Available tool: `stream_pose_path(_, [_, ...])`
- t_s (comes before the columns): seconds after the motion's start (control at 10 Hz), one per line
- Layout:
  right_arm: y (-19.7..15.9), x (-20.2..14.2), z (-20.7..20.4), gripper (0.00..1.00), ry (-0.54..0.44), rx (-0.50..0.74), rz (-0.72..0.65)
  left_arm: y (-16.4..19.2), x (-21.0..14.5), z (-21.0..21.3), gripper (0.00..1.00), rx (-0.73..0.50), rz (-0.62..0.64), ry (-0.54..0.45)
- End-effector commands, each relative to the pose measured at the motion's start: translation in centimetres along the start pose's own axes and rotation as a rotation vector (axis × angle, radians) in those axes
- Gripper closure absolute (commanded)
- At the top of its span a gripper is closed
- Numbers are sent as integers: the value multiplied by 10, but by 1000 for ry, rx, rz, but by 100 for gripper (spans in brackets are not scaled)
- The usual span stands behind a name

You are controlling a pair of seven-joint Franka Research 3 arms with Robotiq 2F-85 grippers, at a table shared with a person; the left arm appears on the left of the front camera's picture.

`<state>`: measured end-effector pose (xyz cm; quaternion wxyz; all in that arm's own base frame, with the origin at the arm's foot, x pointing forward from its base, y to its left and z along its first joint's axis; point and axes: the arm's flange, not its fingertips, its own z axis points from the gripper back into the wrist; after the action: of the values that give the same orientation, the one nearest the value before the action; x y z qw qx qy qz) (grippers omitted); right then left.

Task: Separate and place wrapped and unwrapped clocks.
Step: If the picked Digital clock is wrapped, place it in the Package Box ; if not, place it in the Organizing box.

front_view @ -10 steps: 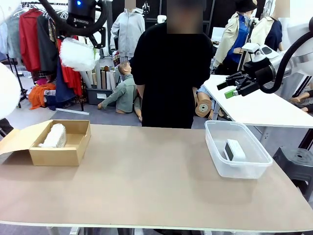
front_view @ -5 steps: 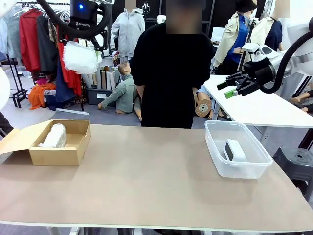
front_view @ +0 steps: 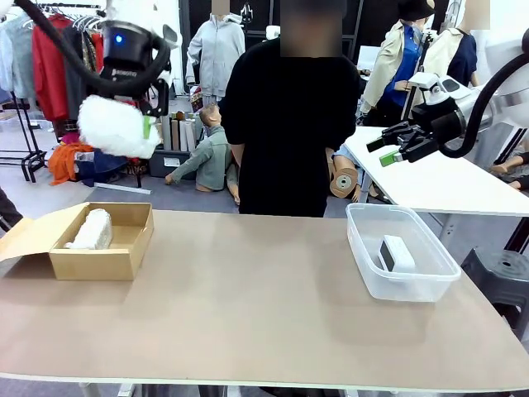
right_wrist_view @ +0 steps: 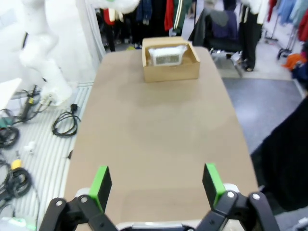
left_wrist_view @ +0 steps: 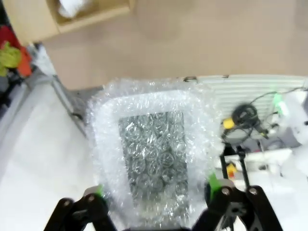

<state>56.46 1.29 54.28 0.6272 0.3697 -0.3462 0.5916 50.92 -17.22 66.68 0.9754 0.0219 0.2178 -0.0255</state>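
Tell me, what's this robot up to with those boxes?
It is sorting clocks. The left gripper holds a bubble-wrapped clock in the air, above and in front of the cardboard box, where another wrapped clock already lies. The bare white clock sits in the clear plastic bin. The right gripper hangs open and empty, while a person stands watching across the table.

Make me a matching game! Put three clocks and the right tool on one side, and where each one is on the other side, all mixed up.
Things:
1. squat wrapped clock
2. long wrapped clock
3. bare white clock
4. right tool

Places:
A. in the clear plastic bin
B. in the cardboard box
C. up in the air, open, holding nothing
D. gripped by the left tool, high above the table

Pairs: 1-D, 2-B, 3-A, 4-C
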Motion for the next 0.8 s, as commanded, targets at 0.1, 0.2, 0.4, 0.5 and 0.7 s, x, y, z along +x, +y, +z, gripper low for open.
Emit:
stream_pose_path(0.1, [0,1,1,0,3,-3,4,10,-17,-14,100,44,52,-107])
stream_pose_path(0.2, [0,1,1,0,3,-3,4,19,-8,-20,100,44,63,-237])
stream_pose_path(0.4, [0,1,1,0,3,-3,4,42,9,-37,100,64,12,-311])
stream_pose_path(0.5, [0,1,1,0,3,-3,4,54,16,-42,100,38,-11,-327])
stream_pose_path(0.7, [0,1,1,0,3,-3,4,76,28,-51,100,-5,-69,-344])
